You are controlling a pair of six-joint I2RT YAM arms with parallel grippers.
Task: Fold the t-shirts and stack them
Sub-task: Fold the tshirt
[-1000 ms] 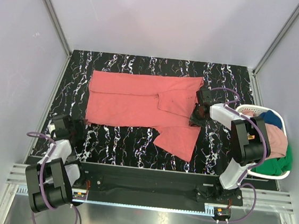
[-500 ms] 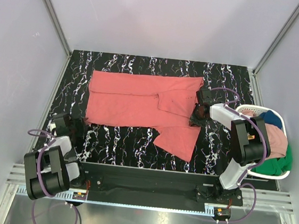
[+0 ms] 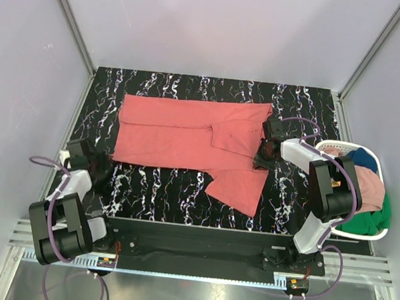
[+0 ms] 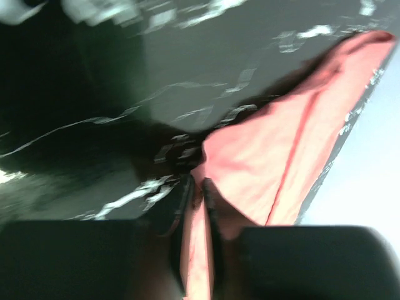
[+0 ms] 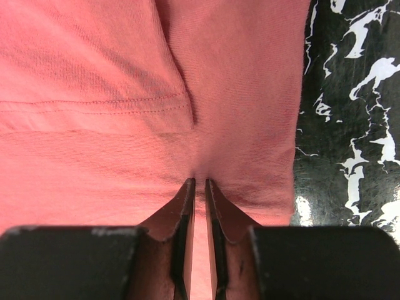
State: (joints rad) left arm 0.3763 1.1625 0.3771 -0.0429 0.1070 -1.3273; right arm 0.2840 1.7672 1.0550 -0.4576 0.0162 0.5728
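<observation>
Left gripper (image 4: 197, 185): seen at the lower left of the overhead view. Its jaws are drawn almost together on the near left corner of the shirt, and a thin fold of cloth is pinched between them.
Coral-red t-shirt (image 3: 180, 133): laid flat across the middle of the black marbled table (image 3: 153, 188), with its length running left to right. One part is spread toward the lower centre of the frame.
Right gripper (image 5: 199, 182): placed at the right edge of the shirt. Its jaws are nearly closed, and a small ridge of cloth is nipped between the tips.
Laundry basket (image 3: 329, 144): set at the far right of the frame, apart from the spread shirt. A dark blue shirt (image 3: 365, 160), a pink shirt (image 3: 369, 188) and a green shirt (image 3: 370, 219) are heaped in it.
Handling: the cloth is judged light, soft and limp. It is expected to sag, crease and drag on the table when lifted.
Hold: corners and hemmed edges are judged the best places to be gripped, since a pinch in mid-panel raises only a peak. Both ends are best lifted together so that the fold lands even.
</observation>
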